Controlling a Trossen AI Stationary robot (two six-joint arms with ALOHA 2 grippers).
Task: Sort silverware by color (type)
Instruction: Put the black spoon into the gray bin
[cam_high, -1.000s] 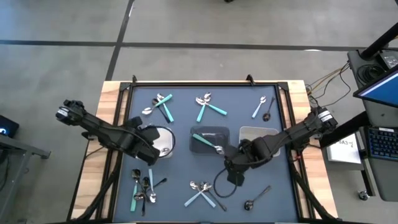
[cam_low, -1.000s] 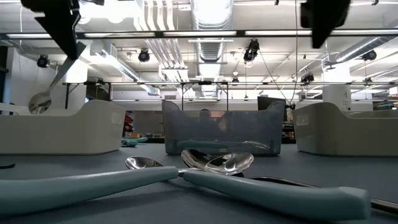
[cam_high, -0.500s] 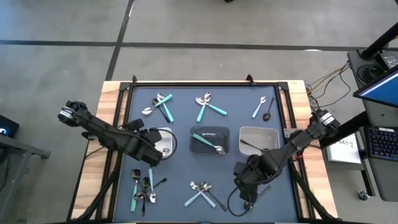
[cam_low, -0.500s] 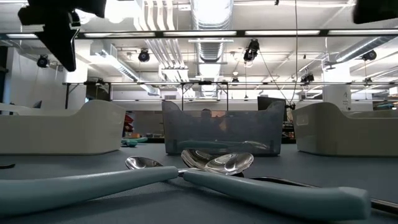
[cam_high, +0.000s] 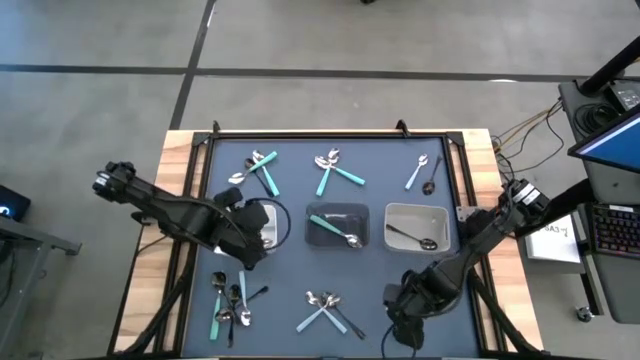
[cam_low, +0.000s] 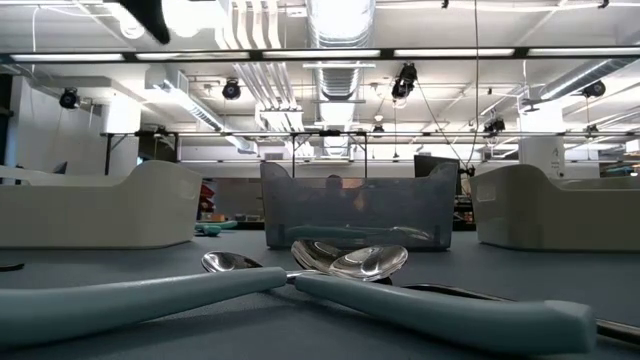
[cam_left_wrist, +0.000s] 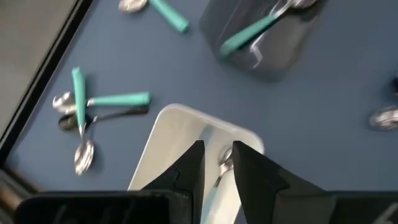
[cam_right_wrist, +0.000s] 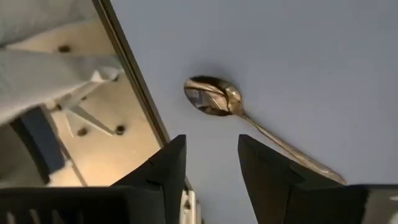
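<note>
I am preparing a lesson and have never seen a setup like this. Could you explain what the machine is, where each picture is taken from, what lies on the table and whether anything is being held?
This is a robot with two dark arms at a table, each ending in a two-finger gripper. One picture looks straight down, one looks level across the table top, and one comes from a camera on each wrist.

On the blue mat lie small spoons in scattered groups: shiny silver, teal-handled and dark. Three small trays stand in a row. The left tray holds blue-handled pieces, the middle tray a teal-handled piece, the right tray a dark spoon.

The left gripper hangs over the left tray, fingers a little apart, holding nothing. The right gripper is open above a dark spoon near the mat's front edge and has not gripped it.
</note>
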